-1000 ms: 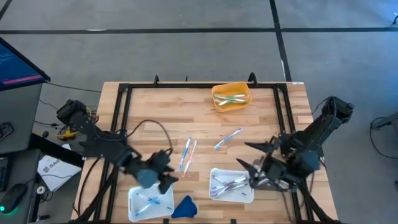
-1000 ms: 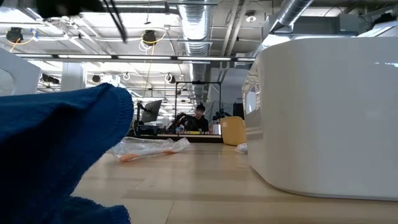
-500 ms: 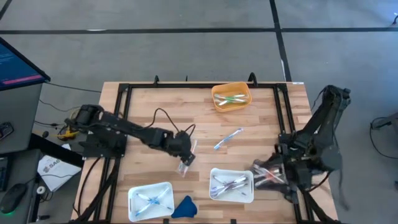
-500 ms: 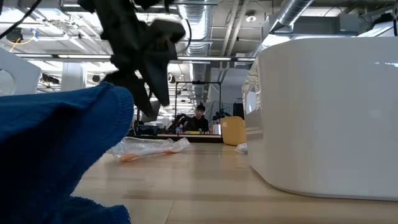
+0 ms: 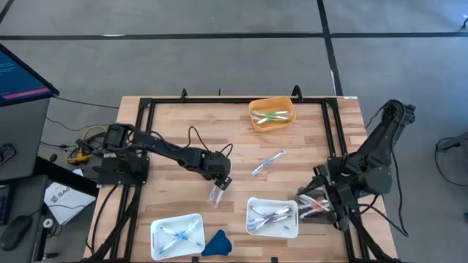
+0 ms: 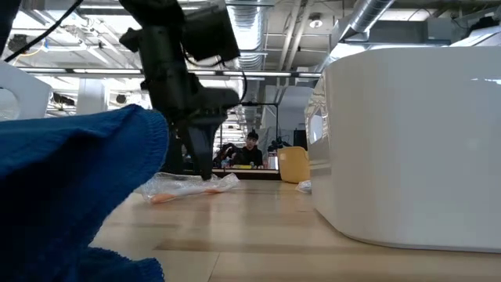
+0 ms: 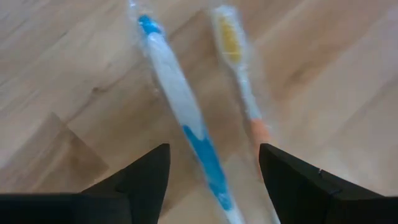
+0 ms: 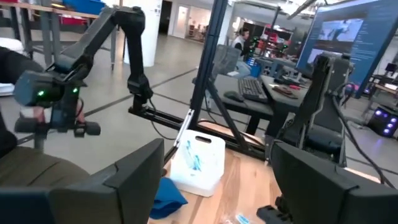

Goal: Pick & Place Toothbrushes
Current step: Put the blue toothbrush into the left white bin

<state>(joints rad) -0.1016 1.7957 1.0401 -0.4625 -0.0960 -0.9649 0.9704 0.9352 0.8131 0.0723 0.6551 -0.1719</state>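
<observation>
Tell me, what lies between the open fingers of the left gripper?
In the left wrist view, the left gripper hangs open over bare wooden table, with a wrapped blue-and-white toothbrush lying between its fingers. An orange-and-yellow toothbrush lies beside it.

I see table [image 5: 183,124] mid-frame in high view. Tub [image 5: 272,114] at upper centre, toothbrushes inside. One toothbrush [image 5: 268,162] loose below tub. Left gripper [image 5: 218,191] left of centre, over two wrapped toothbrushes [image 7: 180,106] lying side by side. Two trays along bottom edge: left tray [image 5: 177,235], right tray [image 5: 273,218], cloth lump [image 5: 216,243] between. Right gripper [image 5: 311,204] just right of right tray.
</observation>
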